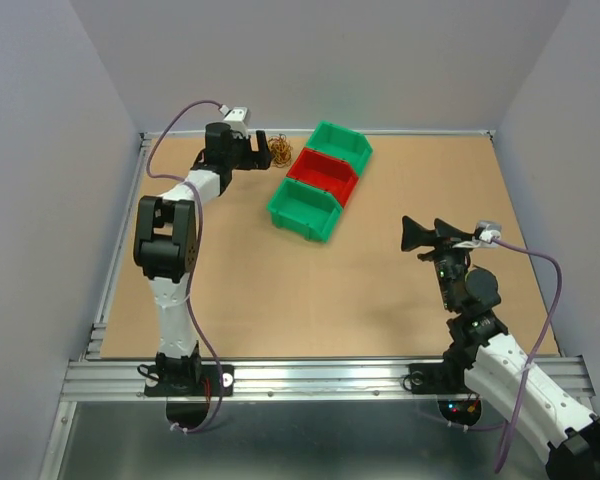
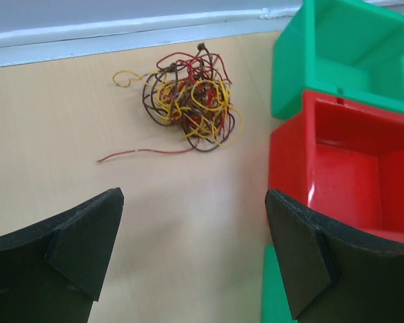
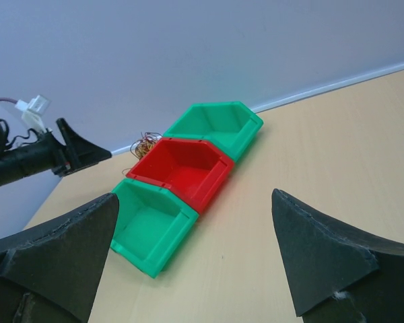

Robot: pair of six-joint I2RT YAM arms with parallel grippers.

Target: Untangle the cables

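The cables are a small knotted clump of thin brown, yellow and red wires lying on the table near the back wall, with one red strand trailing out to the left. The clump also shows in the top view and, partly hidden behind the bins, in the right wrist view. My left gripper is open and empty, just short of the clump. My right gripper is open and empty, far away on the right of the table.
Three open bins stand in a diagonal row right of the clump: a green one, a red one and a green one. All look empty. The grey back wall is close behind the clump.
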